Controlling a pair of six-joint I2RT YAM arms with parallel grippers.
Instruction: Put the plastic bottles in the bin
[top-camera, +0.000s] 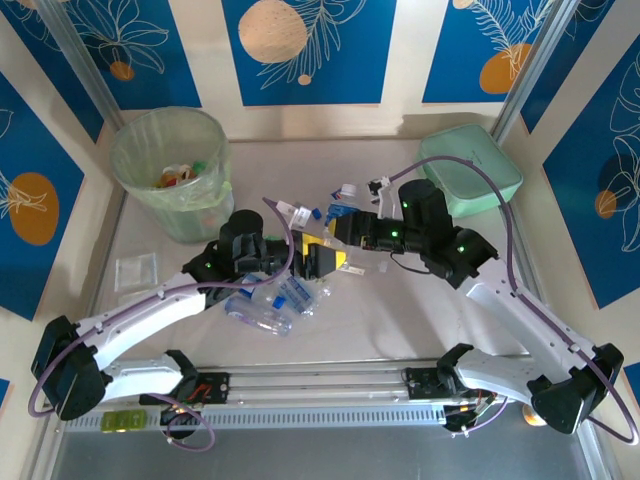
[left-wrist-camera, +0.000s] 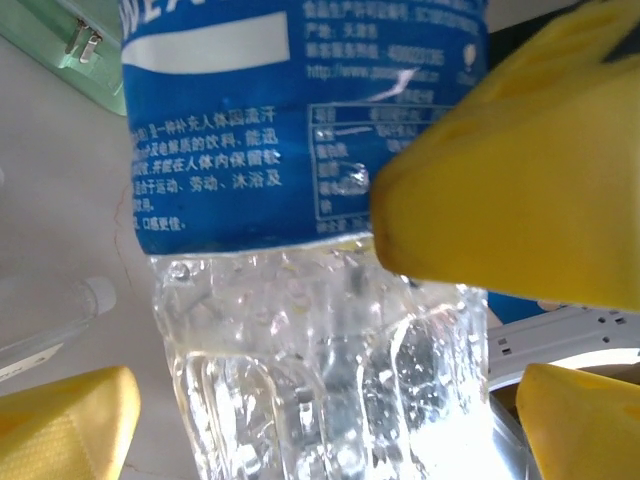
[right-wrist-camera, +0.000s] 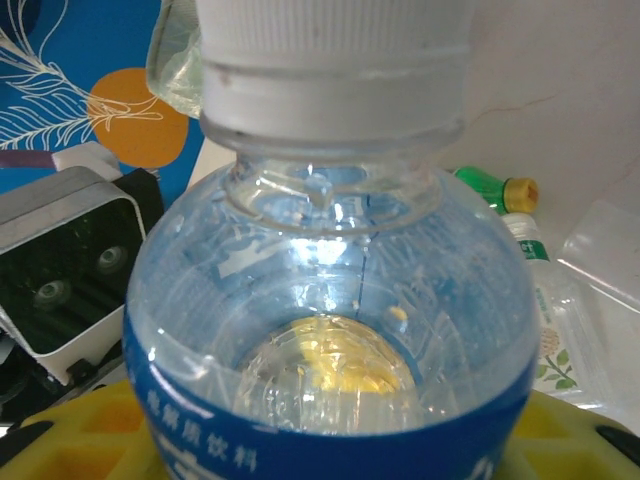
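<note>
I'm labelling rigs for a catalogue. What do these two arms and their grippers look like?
The left arm and right arm match: white links, black rounded joint housings with small green lights, a purple cable looping along each. The left gripper and right gripper are black with yellow jaws.

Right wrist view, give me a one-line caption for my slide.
Close-up: blue-labelled bottle held between yellow fingers, white cap near the lens, green bottle lying behind.

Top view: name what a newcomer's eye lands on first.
Both claws meet mid-table over one blue-labelled bottle: the right claw grips it, the left claw gapes around it. Then the green-lined bin at far left, and crushed bottles heaped by the left arm.
</note>
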